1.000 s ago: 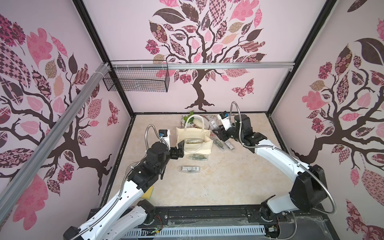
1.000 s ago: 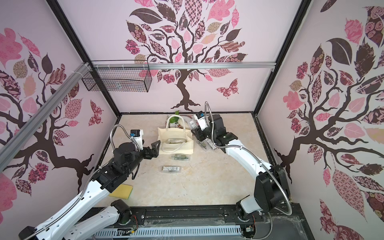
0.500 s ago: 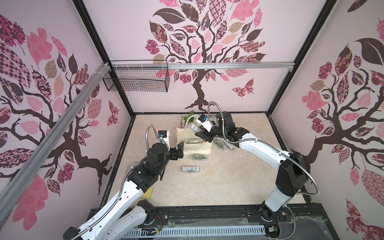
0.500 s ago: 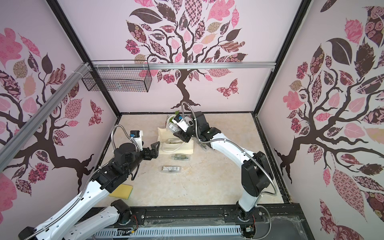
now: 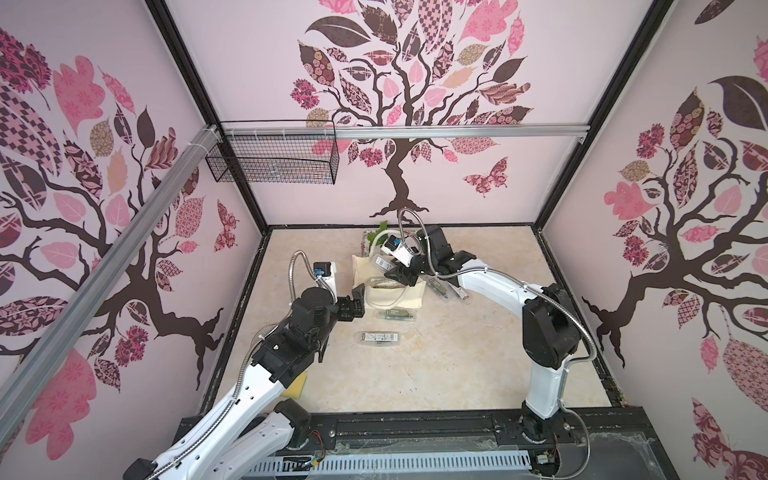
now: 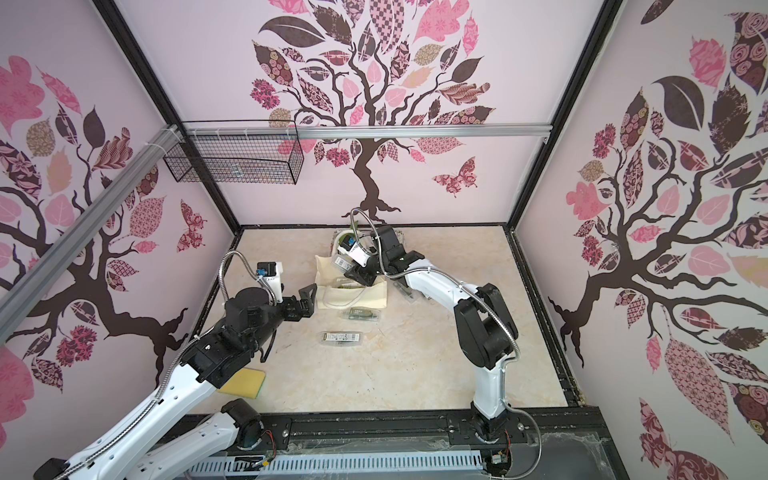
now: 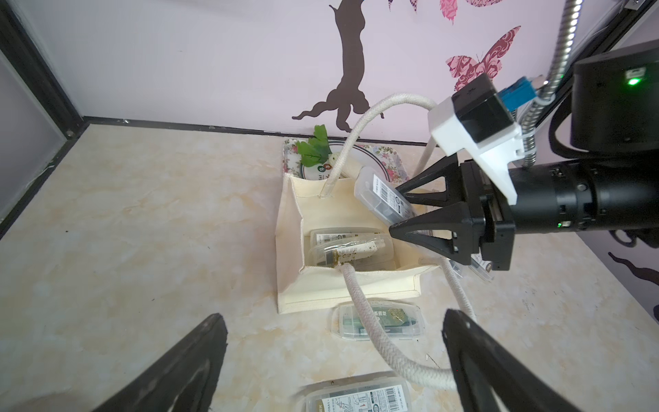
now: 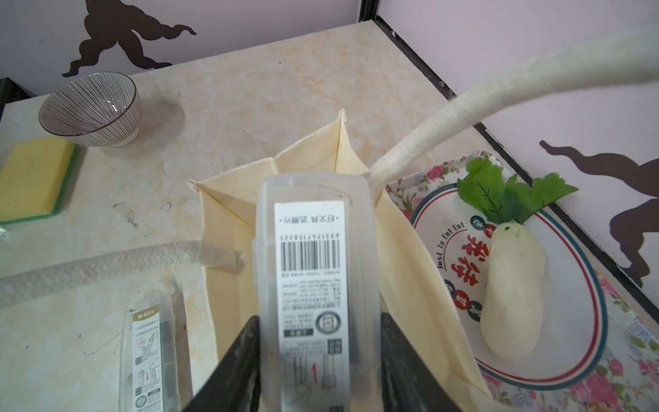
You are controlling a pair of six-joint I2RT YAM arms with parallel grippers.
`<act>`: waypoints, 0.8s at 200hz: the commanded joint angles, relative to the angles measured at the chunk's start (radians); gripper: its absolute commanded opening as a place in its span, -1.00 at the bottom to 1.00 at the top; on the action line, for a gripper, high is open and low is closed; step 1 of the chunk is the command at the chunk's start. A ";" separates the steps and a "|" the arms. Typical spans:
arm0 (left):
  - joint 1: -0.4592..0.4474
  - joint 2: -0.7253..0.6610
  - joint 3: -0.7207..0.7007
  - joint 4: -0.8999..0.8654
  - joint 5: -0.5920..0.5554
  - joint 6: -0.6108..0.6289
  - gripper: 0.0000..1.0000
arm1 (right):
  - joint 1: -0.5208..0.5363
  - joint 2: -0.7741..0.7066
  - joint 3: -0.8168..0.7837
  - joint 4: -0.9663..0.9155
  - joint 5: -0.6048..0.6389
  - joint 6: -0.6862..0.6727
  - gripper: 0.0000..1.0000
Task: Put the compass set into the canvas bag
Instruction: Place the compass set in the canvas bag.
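Observation:
The canvas bag [image 5: 409,297] [image 6: 365,297] stands open near the back of the table, with two compass sets [image 7: 351,246] lying inside. My right gripper [image 5: 392,272] [image 7: 394,208] [image 8: 320,317] is shut on another compass set [image 5: 379,262] [image 7: 381,194] [image 8: 313,249], a clear case with a barcode label. It holds the case tilted over the bag's mouth. My left gripper [image 5: 358,300] [image 6: 308,301] [image 7: 333,317] hangs open beside the bag's left side, holding nothing. More compass sets lie in front of the bag [image 5: 395,314] [image 5: 379,337] and to its right [image 5: 444,289].
One rope handle [image 7: 374,331] lies over the case in front of the bag. Behind the bag sits a floral tray [image 8: 606,356] with a plate and toy radish [image 8: 513,285]. A striped bowl [image 8: 91,108] and yellow sponge [image 6: 243,382] are left of the bag. A wire basket [image 5: 272,156] hangs on the back wall.
My right arm has swung left from beside the bag, carrying the clear case to above the bag's mouth. The left arm has stayed still.

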 commanded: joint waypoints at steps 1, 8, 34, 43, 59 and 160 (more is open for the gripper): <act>-0.001 -0.008 -0.027 -0.007 -0.014 0.000 0.95 | 0.004 0.062 0.055 -0.040 -0.010 -0.034 -0.31; -0.001 -0.007 -0.027 -0.006 -0.015 0.001 0.95 | 0.004 0.073 0.055 -0.047 -0.008 -0.039 -0.31; -0.002 -0.005 -0.032 -0.001 -0.015 0.001 0.95 | 0.004 0.120 0.060 -0.079 0.022 -0.060 -0.29; -0.001 -0.003 -0.033 -0.004 -0.016 0.002 0.95 | 0.004 0.136 0.063 -0.093 0.035 -0.068 -0.28; -0.001 -0.001 -0.034 -0.003 -0.016 0.002 0.95 | 0.004 0.173 0.079 -0.121 0.055 -0.074 -0.27; -0.001 -0.002 -0.046 0.002 -0.023 -0.004 0.95 | 0.004 0.228 0.134 -0.161 0.082 -0.063 -0.03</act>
